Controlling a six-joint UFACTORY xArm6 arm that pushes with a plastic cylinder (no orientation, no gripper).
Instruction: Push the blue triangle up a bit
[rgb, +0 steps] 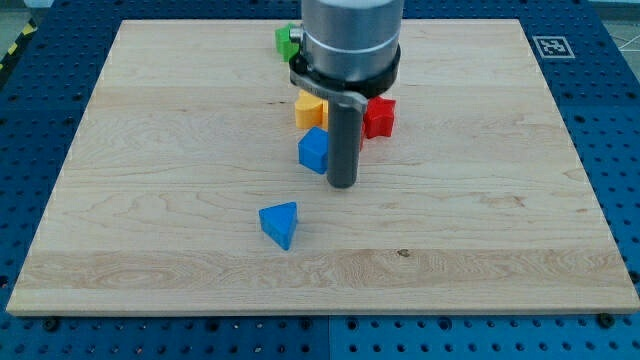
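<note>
Hovering on the board, my tip (343, 185) touches nothing and holds nothing; the blue triangle (280, 223) lies below-left of it, so I must get beneath it first.

Green block (285, 42) and yellow block (309, 107) half hidden behind the arm (350, 40).

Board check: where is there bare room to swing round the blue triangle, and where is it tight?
Bare wood lies left, right and below the blue triangle, out to the board edges. It is crowded above: my tip stands beside the blue block, with the yellow block, red block and green block clustered behind.
</note>
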